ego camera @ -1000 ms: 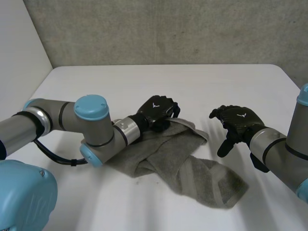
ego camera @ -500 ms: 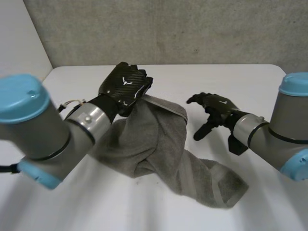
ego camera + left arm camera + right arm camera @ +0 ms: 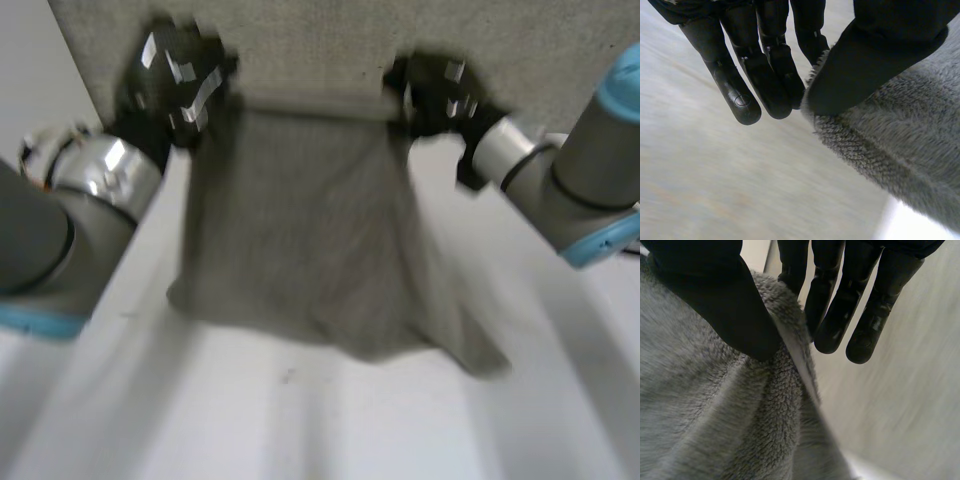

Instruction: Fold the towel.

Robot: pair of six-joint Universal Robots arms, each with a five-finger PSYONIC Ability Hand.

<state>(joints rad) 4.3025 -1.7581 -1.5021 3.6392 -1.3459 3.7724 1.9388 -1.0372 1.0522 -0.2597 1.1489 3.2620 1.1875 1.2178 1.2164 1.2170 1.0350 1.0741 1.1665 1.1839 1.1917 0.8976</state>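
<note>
At the left of the head view, the left hand (image 3: 178, 75) is raised high at the end of the left arm (image 3: 70, 230) and is clamped on one upper corner of the towel (image 3: 300, 230). Its wrist view shows why the hold works: the thumb (image 3: 875, 55) presses the fluffy hem against the straight fingers (image 3: 772, 75), a pinch right at the corner rather than a fistful, so the cloth below is free to drop. Between the two hands the grey towel hangs as a broad sheet above the white table (image 3: 300, 430), its top edge stretched nearly level from one hand to the other. The lower edge is uneven, sagging lower toward the right arm's side, and I cannot tell whether it touches the table or hangs just clear of it. Holding it by both top corners looks meant to let its own weight pull out the creases and show its full shape before a fold. On the right, the right hand (image 3: 435, 90) ends the right arm (image 3: 580, 190) and grips the other upper corner the same way, thumb (image 3: 725, 305) closed onto the pile with the fingers (image 3: 835, 315) behind the hem. The hands stand well apart, which keeps the top edge taut. The fold itself appears not yet begun.
</note>
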